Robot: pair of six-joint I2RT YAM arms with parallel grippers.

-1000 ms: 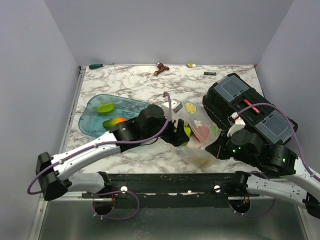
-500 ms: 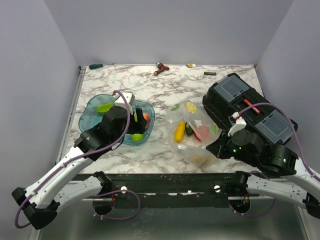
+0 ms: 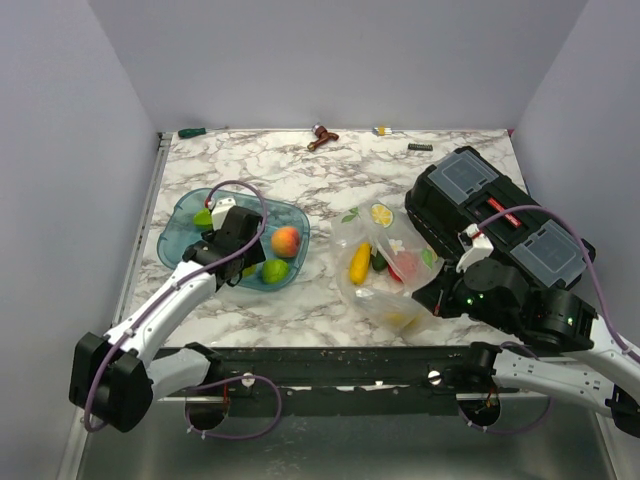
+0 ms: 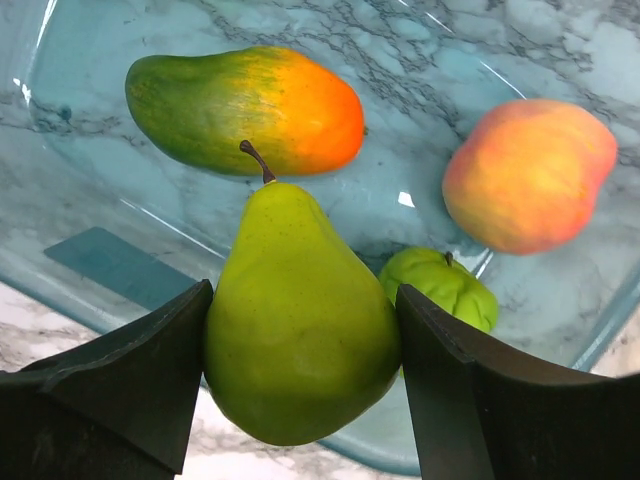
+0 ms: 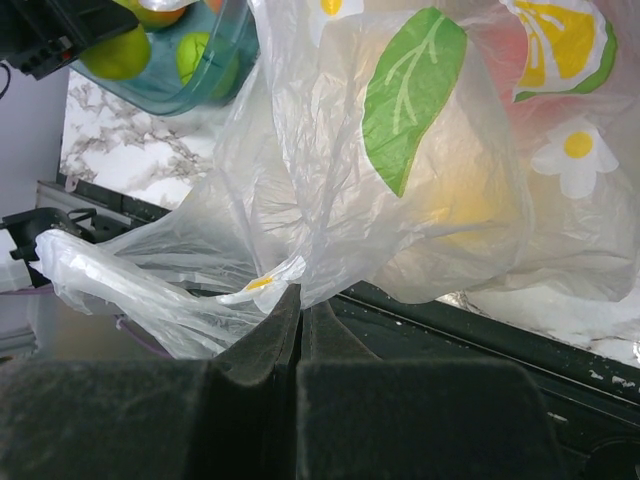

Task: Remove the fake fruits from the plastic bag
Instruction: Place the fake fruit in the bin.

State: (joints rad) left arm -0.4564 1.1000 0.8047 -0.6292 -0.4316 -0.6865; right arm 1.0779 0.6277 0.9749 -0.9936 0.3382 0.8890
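Observation:
My left gripper (image 4: 300, 350) is shut on a green pear (image 4: 300, 330), which hangs just above the near rim of the teal tray (image 4: 120, 270). Under it in the tray lie a green-orange mango (image 4: 245, 110), a peach (image 4: 528, 175) and a small green fruit (image 4: 440, 287). From above, this gripper (image 3: 247, 267) sits over the tray (image 3: 175, 240), next to the peach (image 3: 286, 241). The plastic bag (image 3: 390, 300) lies right of the tray and holds a yellow fruit (image 3: 359, 262) and a red one (image 3: 405, 265). My right gripper (image 5: 300, 305) is shut on a fold of the bag (image 5: 400, 200).
A black toolbox (image 3: 490, 210) stands at the right, close behind the bag and the right arm. Small tools lie along the back edge: a brown one (image 3: 322, 136) and a green-handled one (image 3: 190, 132). The table's near edge runs just below the bag.
My left arm has swung left from the bag to the tray, carrying the pear. The right gripper and the bag have stayed put.

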